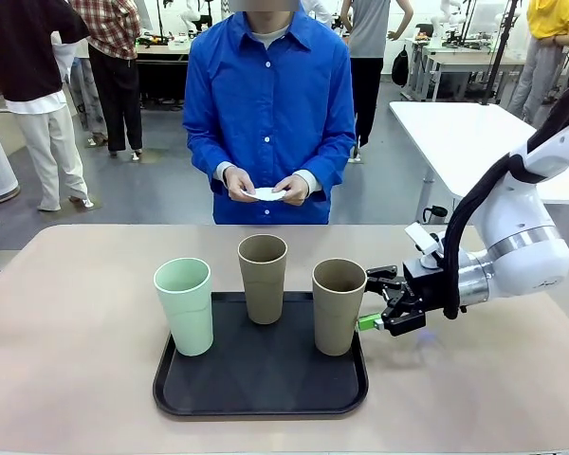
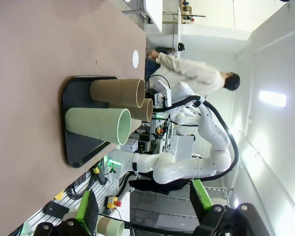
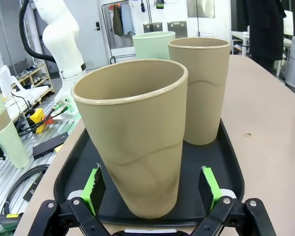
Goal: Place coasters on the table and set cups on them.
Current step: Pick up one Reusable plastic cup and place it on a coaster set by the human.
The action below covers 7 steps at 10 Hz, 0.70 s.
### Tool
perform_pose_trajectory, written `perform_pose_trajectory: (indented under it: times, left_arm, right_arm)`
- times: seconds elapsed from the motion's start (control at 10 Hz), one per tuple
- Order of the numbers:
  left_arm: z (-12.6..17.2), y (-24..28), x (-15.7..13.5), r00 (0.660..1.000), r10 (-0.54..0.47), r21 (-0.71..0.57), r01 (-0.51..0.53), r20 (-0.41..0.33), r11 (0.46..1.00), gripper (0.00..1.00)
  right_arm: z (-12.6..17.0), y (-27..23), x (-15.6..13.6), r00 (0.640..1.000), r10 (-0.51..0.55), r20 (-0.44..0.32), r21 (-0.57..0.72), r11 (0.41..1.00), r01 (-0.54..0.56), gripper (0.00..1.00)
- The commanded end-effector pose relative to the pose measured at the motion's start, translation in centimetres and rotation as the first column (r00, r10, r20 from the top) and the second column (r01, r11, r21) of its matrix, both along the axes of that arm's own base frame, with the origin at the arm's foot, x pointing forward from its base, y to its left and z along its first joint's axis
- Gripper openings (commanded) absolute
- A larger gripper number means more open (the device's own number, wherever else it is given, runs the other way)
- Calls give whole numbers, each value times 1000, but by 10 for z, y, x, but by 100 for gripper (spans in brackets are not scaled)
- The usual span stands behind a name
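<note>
Three cups stand on a black tray (image 1: pixel 266 393): a mint green cup (image 1: pixel 183 305) at the left, a taupe cup (image 1: pixel 263 277) in the middle and a taupe cup (image 1: pixel 339 305) at the right. My right gripper (image 1: pixel 372 300) is open and level with the right taupe cup (image 3: pixel 132 137). The cup's lower half sits just ahead of the green pads (image 3: pixel 94 183), not yet between them. The person at the far side holds white coasters (image 1: pixel 264 194) in both hands above the table's edge. My left gripper (image 2: pixel 142 206) is open and holds nothing, well back from the cups (image 2: pixel 99 125).
The beige table (image 1: pixel 66 322) has bare room left, right and behind the tray. A white table (image 1: pixel 474 133) stands at the back right. People stand in the background. The right arm (image 1: pixel 522 246) comes in low over the table's right side.
</note>
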<state>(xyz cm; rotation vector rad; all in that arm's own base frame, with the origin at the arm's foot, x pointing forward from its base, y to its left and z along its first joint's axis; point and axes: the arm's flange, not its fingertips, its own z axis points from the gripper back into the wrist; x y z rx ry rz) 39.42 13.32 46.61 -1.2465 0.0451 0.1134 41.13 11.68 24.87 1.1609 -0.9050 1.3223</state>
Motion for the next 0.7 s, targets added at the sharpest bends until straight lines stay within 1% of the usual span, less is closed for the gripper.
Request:
perform_pose_trajectory:
  times: [0.0, 0.6]
  left_arm:
    - [2, 2, 0, 1000, -4, -6, 4, 9, 1000, 100]
    - [2, 2, 0, 1000, -4, -6, 4, 9, 1000, 100]
  right_arm:
    - [-7, 10, 3, 1000, 21, 14, 11, 1000, -21, 100]
    - [-9, 29, 2, 997, 78, 4, 5, 997, -78, 100]
